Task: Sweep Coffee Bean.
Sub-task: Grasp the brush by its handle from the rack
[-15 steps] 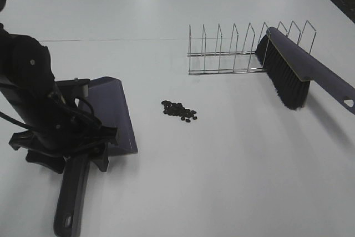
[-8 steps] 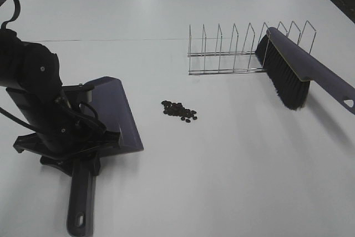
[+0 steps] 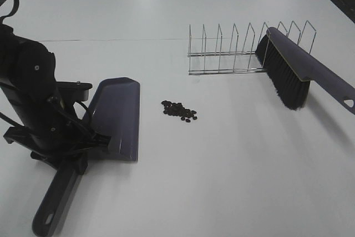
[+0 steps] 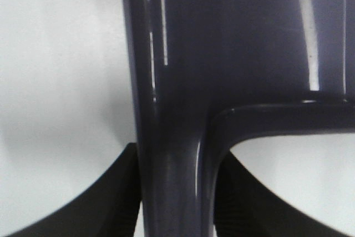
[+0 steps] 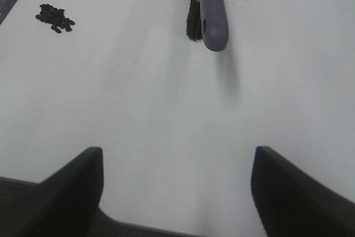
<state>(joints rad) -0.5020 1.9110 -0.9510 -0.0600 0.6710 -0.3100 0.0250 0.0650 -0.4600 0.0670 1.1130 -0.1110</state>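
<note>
Left gripper [image 4: 176,192] clamped on dustpan [image 3: 119,115] handle; right gripper [image 5: 177,192] apart, holding nothing; coffee bean [image 3: 179,111] pile near dustpan.

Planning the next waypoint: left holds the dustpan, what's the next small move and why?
Probably move the right gripper to the brush, at its handle. That gripper's fingers are open and empty, the brush leans untouched on the wire rack, and the left gripper is shut on the dustpan, near the coffee beans.

left gripper [image 4: 176,192] clamped, dustpan [image 3: 117,116] turned
</note>
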